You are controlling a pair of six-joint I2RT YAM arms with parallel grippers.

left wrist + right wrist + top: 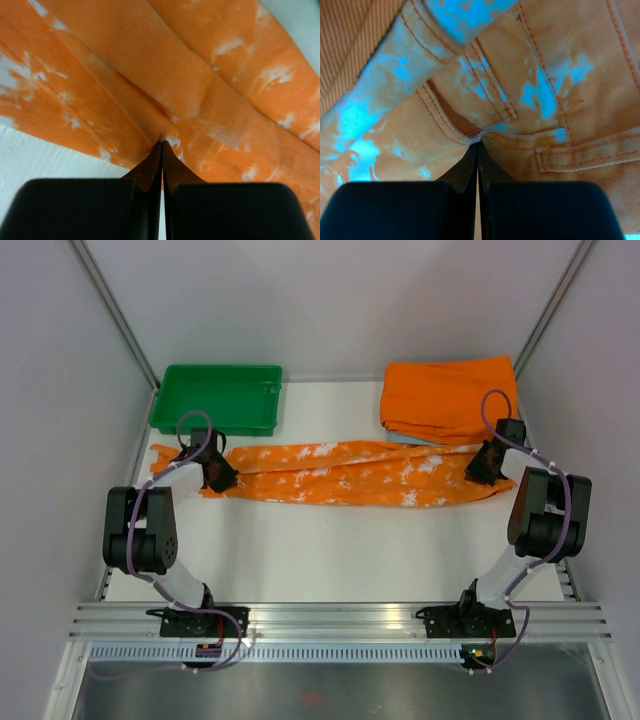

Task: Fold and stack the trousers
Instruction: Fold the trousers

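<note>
The trousers (345, 473), orange with white splashes, lie stretched left to right across the middle of the table, folded lengthwise. My left gripper (217, 476) is shut on the leg end of the trousers (165, 100); the cloth bunches at my fingertips (162, 144). My right gripper (484, 466) is shut on the waist end of the trousers (520, 95), by the waistband seams and a belt loop (580, 154); the splashes look blue in this view.
A green tray (217, 397) stands at the back left. A plain orange folded cloth (449, 398) lies at the back right over a light blue one (410, 439), just behind the trousers' waist end. Grey walls close in both sides.
</note>
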